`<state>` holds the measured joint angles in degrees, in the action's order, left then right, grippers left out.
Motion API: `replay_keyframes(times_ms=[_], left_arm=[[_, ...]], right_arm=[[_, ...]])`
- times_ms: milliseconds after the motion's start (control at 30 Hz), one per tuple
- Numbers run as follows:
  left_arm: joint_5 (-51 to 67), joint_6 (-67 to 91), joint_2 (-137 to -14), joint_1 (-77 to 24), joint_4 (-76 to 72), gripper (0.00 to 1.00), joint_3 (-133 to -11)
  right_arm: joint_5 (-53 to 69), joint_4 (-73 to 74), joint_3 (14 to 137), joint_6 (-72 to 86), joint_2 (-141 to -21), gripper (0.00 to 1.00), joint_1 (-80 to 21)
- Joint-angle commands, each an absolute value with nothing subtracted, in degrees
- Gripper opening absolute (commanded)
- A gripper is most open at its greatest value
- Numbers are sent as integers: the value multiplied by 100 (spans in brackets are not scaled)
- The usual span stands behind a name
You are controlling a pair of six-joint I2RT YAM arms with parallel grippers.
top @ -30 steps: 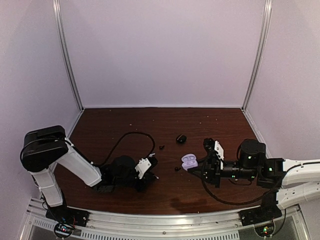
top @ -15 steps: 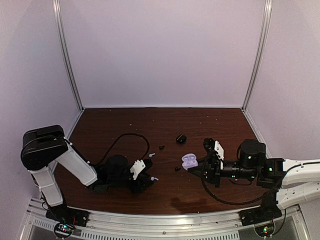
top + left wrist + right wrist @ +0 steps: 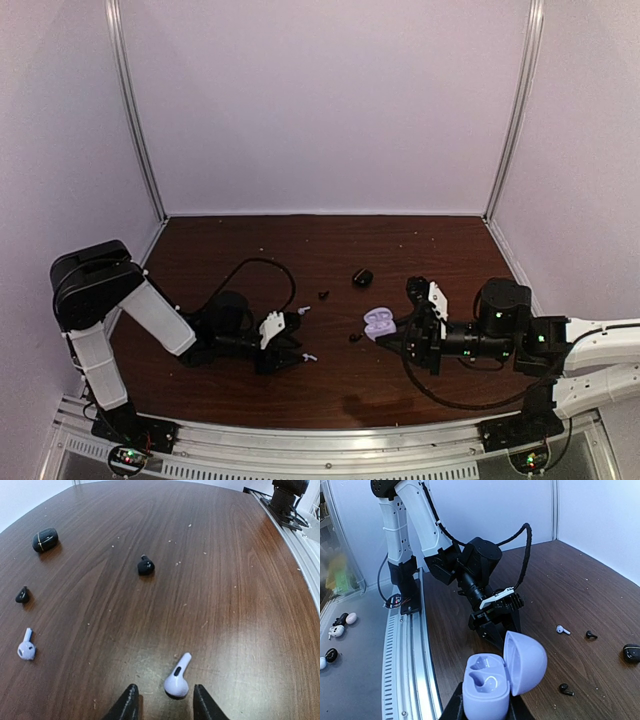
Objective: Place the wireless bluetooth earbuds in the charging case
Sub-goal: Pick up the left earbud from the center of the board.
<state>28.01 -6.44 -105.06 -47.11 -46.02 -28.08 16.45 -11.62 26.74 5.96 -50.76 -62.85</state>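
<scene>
Dark wood counter (image 3: 225, 555). Left hand (image 3: 164, 703), narrowly parted, straddles a pale earbud (image 3: 177, 680) near-left; right hand (image 3: 485, 709) clamps the open charging case (image 3: 487, 690). Off-centre closure could flick the pale earbud away.

Table: dark brown wood-grain tabletop (image 3: 230, 240), dotted with tiny pale specks (image 3: 189, 525)
Walls: plain pale lavender panels (image 3: 320, 100) on three sides
Corners: slim silvery metal uprights (image 3: 135, 110)
Near edge: ribbed silver metal rail (image 3: 330, 440)

Dark wooden table (image 3: 330, 240); pale walls (image 3: 320, 100)
</scene>
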Motion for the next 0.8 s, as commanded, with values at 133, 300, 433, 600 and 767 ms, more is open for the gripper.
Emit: replay_keyframes(times_ms=[133, 300, 433, 600, 767], left_arm=[[3735, -1573, -10864, -4588, -3993, 38, -3311], [3860, -1815, -11097, -4579, -3759, 36, -3495], [3958, -2004, -11239, -4570, -3556, 33, -3614], [3897, -2057, -11315, -4570, -3414, 29, -3660], [3723, -1961, -11202, -4570, -3461, 29, -3564]], right_arm=[[1602, -1126, 2876, 553, -4992, 15, -6253], [1601, -1081, 2902, 545, -4975, 15, -6249], [1603, -1047, 2904, 545, -4959, 15, -6249], [1590, -1037, 2889, 544, -4921, 15, -6249], [1582, -1028, 2875, 514, -4896, 15, -6245]])
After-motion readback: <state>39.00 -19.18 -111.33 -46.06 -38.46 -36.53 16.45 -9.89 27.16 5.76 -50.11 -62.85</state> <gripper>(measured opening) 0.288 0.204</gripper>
